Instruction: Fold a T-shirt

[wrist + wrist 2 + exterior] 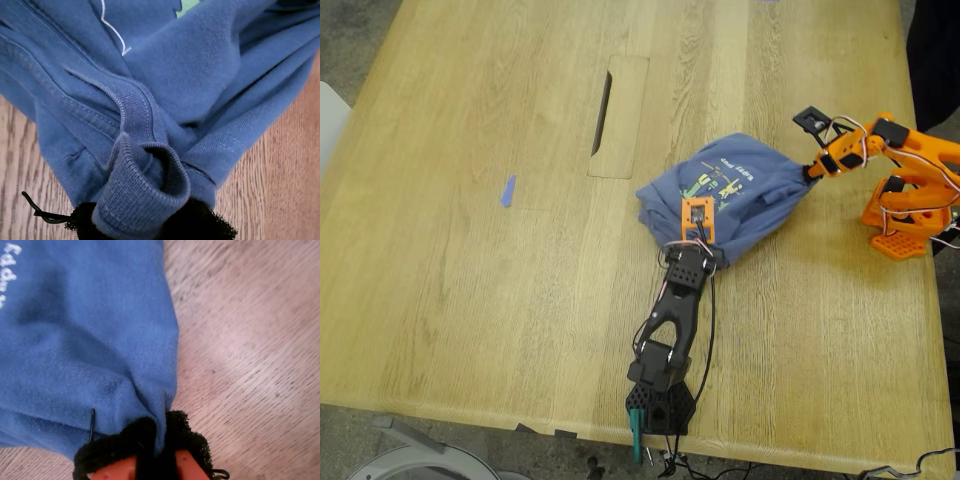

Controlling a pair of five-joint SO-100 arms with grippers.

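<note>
You see my first gripper [698,243] clamping the bunched T-shirt [745,190] at its near collar while my second gripper [812,172] pinches its edge toward the exterior view's right.

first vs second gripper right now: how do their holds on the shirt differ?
My first gripper clamps the ribbed collar of the T-shirt; my second gripper pinches plain fabric at an edge. The exterior view shows the first arm black, at the near table edge, and the second orange, at that view's right. Both jaws are shut on cloth.

Your T-shirt [750,195] lies bunched on the table [470,250], between two arms, right of centre in the exterior view.
</note>
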